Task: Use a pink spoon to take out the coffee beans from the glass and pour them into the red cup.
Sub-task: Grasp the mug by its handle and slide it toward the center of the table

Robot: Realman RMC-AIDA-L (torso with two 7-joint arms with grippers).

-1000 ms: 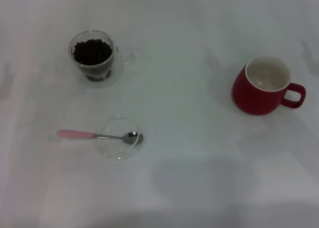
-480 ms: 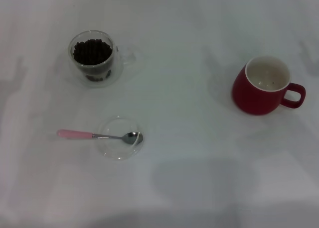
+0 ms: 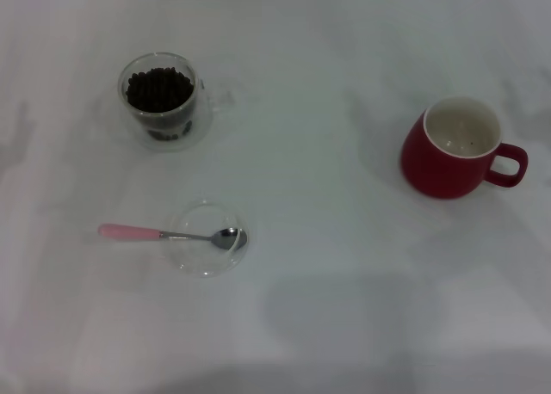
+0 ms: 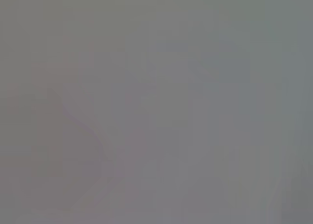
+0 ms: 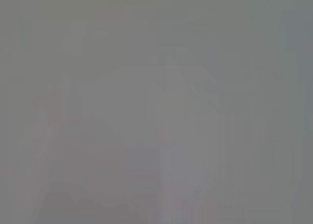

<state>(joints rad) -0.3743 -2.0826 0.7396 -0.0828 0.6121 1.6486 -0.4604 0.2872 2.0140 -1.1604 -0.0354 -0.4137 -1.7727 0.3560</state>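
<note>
Neither gripper shows up anywhere, so I honestly can't tell whether the left or right one is spread or pinched; both wrist views give nothing but flat grey. Judging from the layout, the job hasn't really started, so everything is left to do: pick up the spoon, scoop, carry, tip. Going big to small: the white table (image 3: pixel 344 325) holds everything, well spread out. The red cup (image 3: pixel 452 149) sits on the robot's right, glossy and rounded with a cream inside that looks empty bar a tiny speck or two, its loop handle pointing further right. The glass (image 3: pixel 161 99) stands far left, clear, with a faint side handle and filled near the brim with the coffee beans (image 3: pixel 159 89), a dark, almost black heap. Nearer the robot, a flat clear dish (image 3: pixel 207 256) carries the pink spoon (image 3: pixel 172 234), metal bowl resting on the dish, pale pink handle sticking out to the left over the table.
</note>
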